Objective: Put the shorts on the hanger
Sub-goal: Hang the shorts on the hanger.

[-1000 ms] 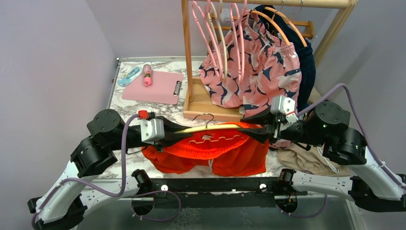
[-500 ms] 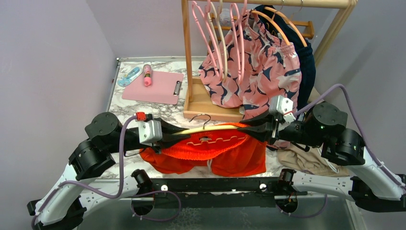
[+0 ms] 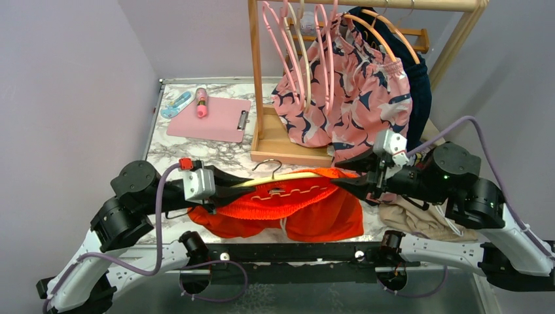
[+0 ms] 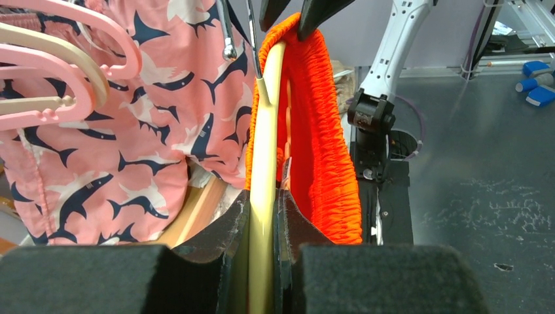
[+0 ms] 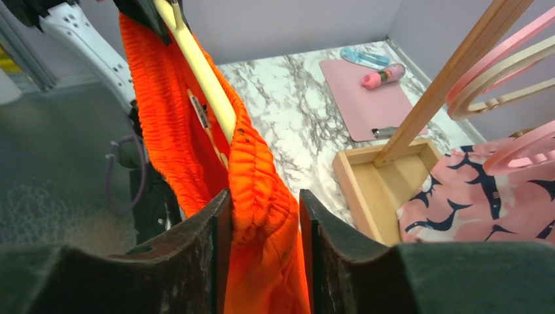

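Shifted toward 8 o'clock: left gripper (image 3: pixel 226 190), clamping thin pale-yellow rounded hanger (image 3: pixel 294 175); right gripper (image 5: pixel 258 203) opens around bright orange-red fabric shorts (image 3: pixel 314 212) at waistband, likely stretching it on.

Two claws, left (image 4: pixel 264 199) and right (image 5: pixel 262 196). One orange shorts (image 3: pixel 327 219), one pale-yellow hanger (image 3: pixel 294 175). At twelve o'clock: one wooden rack (image 3: pixel 255 78), one shark-print shorts (image 3: pixel 353 98), two orange hangers (image 3: pixel 399 34). At ten o'clock: one pink clipboard (image 3: pixel 209 118).
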`<state>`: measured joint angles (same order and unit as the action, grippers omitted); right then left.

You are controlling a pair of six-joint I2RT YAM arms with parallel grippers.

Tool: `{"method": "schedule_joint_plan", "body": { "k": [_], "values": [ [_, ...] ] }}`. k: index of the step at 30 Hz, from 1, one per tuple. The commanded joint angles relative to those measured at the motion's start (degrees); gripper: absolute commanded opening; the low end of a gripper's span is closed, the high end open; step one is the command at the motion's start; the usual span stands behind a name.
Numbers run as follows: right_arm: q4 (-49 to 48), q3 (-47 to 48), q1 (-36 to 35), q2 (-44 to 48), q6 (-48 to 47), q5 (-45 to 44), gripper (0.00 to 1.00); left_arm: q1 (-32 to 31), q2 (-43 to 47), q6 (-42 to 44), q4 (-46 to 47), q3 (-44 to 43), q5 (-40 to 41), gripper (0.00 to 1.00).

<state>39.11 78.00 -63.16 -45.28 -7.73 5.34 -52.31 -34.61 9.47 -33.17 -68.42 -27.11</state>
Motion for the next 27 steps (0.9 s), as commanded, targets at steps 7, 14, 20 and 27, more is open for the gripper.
{"method": "schedule_joint_plan", "body": {
  "k": [7, 14, 20, 27],
  "values": [
    [-1.00, 7.31, 0.45, -1.11, 0.07, 4.28, 0.54, 0.02, 0.95, -1.47, 7.27, -0.42, -2.87, 0.00],
    [-2.13, 7.65, 0.46, -2.03, -1.13, 0.25, 0.53, 0.02, 1.23, -1.70, 7.12, -0.40, -3.98, 0.00],
    [-3.01, 1.61, 0.49, 3.75, 1.36, -6.72, 0.50, 0.02, 3.93, -1.01, 4.73, -0.38, -1.30, 0.00],
    [-0.40, -1.93, 0.45, 7.82, 4.43, -6.26, 0.49, 0.02, 6.85, -1.08, 3.30, -0.73, 1.69, 0.00]
  ]
}}
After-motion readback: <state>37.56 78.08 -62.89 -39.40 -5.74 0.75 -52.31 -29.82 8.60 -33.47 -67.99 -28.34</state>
